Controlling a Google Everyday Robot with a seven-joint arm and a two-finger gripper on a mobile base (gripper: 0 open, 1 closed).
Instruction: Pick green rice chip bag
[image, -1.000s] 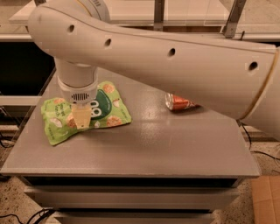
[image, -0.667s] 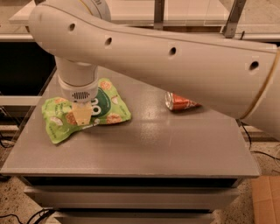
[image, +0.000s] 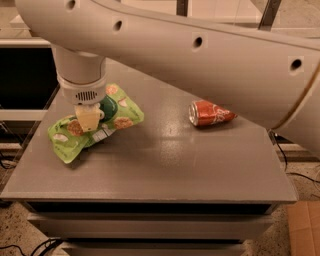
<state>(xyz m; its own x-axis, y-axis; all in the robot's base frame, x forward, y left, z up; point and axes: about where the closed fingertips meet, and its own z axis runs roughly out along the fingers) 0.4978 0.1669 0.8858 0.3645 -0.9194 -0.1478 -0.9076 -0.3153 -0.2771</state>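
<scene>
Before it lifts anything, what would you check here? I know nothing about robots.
1. Gripper on the light-green crinkly rice chip bag: ok, it sits on the bag's middle.
2. Jaws shut on the bag: ok, the foil bunches around them.
3. Grip firm enough to lift: cannot tell.
4. Bag off the grey table top: cannot tell; one end looks raised.
5. Red drink can out of the way: ok, it lies on its side, apart from the bag.

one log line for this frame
phase: grasp | gripper: view-left on table, shut on green rice chip bag | bag: crumpled mid | red can: on its side, apart
</scene>
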